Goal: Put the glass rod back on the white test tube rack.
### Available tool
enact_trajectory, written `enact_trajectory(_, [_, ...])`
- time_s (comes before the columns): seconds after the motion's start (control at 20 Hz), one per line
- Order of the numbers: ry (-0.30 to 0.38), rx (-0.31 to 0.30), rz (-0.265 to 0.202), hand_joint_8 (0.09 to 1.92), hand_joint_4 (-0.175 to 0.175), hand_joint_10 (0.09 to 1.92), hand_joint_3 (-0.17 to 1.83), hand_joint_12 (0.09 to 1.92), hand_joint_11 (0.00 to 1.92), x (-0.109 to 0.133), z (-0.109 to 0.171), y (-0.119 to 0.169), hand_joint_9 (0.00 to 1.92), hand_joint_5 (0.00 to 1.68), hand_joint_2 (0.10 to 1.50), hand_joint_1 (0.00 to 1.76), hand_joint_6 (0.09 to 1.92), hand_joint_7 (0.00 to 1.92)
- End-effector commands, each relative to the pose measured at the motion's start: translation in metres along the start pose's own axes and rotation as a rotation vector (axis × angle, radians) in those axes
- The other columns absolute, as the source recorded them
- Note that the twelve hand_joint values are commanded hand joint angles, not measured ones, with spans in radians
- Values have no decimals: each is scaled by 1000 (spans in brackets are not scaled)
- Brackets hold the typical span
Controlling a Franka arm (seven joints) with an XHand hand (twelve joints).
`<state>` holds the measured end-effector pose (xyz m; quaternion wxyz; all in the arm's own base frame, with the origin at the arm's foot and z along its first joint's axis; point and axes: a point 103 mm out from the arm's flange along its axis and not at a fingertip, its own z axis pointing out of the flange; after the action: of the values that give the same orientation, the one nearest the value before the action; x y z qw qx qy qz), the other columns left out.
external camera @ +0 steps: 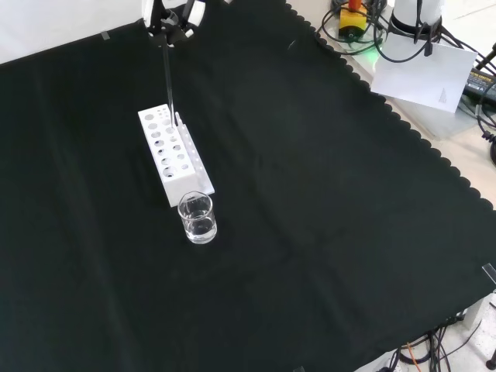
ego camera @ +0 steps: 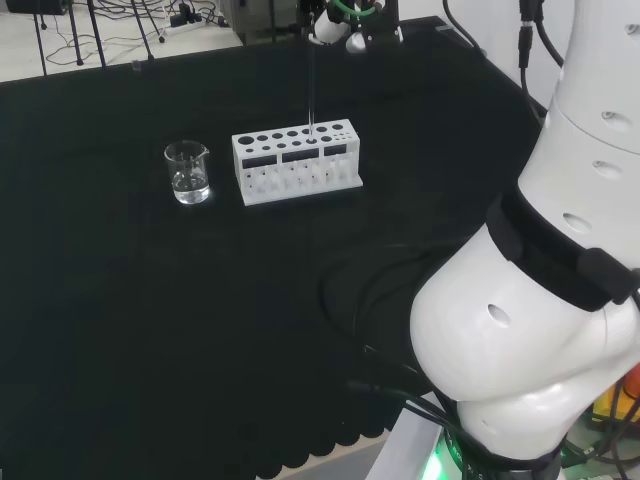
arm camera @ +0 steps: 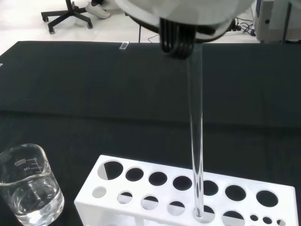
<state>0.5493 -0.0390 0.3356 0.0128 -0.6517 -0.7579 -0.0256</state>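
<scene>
Glass rod (arm camera: 196,155) is held upright by the hand (external camera: 172,22), fingers pinched on its top, so that it drops straight. Its lower tip is set in a front-row hole of the white test tube rack (ego camera: 296,163), near the cloth's far edge in the head view. Beaker (ego camera: 188,172) stands just beside the rack.

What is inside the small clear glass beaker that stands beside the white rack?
The small clear glass beaker holds clear liquid in its lower part, with nothing else visible in it. The thin glass rod stands in the white plastic test tube rack, not the beaker.
</scene>
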Motion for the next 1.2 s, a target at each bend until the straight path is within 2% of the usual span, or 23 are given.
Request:
enact_trajectory(0.05, [17, 6, 9, 814, -175, 499, 639, 582, 1703, -7, 9, 5, 1829, 1181, 679, 1320, 553, 1338])
enact_trajectory(0.55, [20, 22, 3, 814, -175, 498, 641, 582, 1703, -10, 19, 12, 1830, 1182, 678, 1320, 553, 1339])
enact_trajectory(1.2, [38, 65, 10, 813, -175, 498, 644, 584, 1703, -15, 58, 23, 1831, 1183, 676, 1320, 553, 1340])
